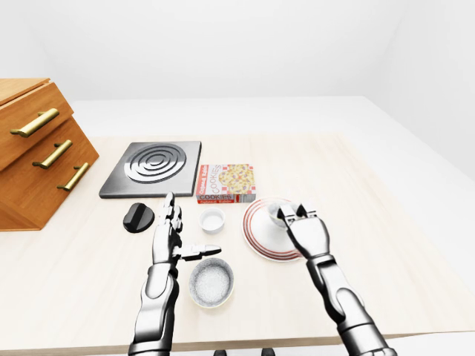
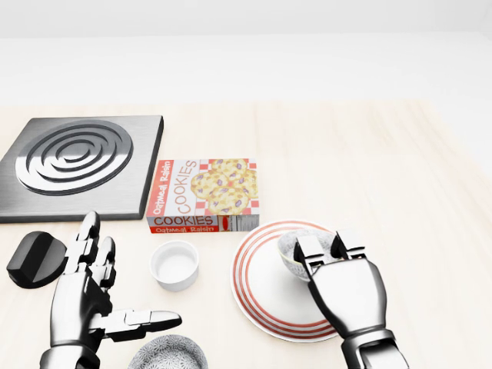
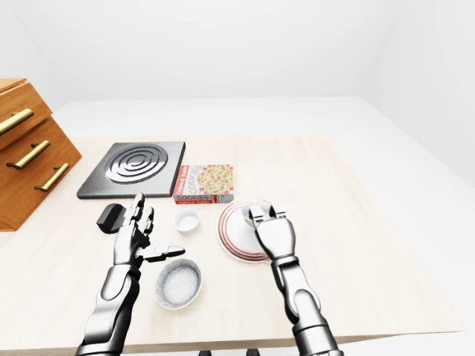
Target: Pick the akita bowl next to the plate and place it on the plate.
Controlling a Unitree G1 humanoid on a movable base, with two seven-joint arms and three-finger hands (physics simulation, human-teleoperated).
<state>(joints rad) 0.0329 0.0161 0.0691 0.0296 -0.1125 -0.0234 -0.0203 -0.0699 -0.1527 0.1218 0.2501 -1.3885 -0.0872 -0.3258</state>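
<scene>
A small grey-white akita bowl [image 2: 290, 250] is over the upper right part of the red-ringed white plate [image 2: 261, 296]; I cannot tell whether it rests on the plate or hangs just above it. My right hand [image 2: 323, 250] comes up from the bottom of the head view, and its dark fingertips [image 2: 309, 247] close round the bowl's near rim, hiding much of the bowl. In the left-eye view my left hand [image 1: 172, 231] stands open to the left of the plate, fingers spread upward and thumb pointing right, holding nothing.
A second, speckled bowl [image 1: 211, 282] lies by my left thumb. A white ramekin [image 2: 175, 264] sits left of the plate, a cookie box [image 2: 204, 196] above it. Further left are a stove plate [image 2: 73, 161], a black object [image 2: 34, 260] and a wooden drawer cabinet [image 1: 37, 148].
</scene>
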